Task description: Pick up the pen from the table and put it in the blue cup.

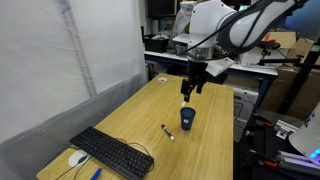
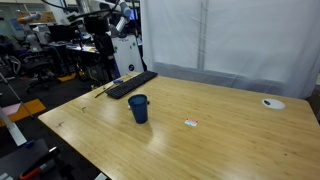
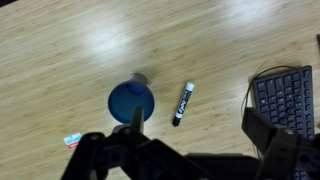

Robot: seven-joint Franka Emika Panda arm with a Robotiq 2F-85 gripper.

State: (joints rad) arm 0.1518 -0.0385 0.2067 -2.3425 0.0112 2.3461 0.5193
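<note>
Pale wood worktop (image 1: 212, 150) in a cluttered lab: above it the pincer (image 1: 192, 88) hangs with jaws apart and empty, roughly over the blue cup (image 1: 187, 118). The pen (image 1: 167, 132) lies flat near the cup, on the keyboard (image 1: 110, 152) side. The pick-up looks not yet begun; the next move calls for shifting over the pen, setting the jaws across its barrel and descending.

Bright, even overhead light fills all views. Broad pale glare streaks cross the bench (image 3: 100, 35) in the wrist view; a milder sheen shows in both exterior views. Shadows are faint and soft. The tool (image 3: 175, 160) is dark, underexposed and blurred.
</note>
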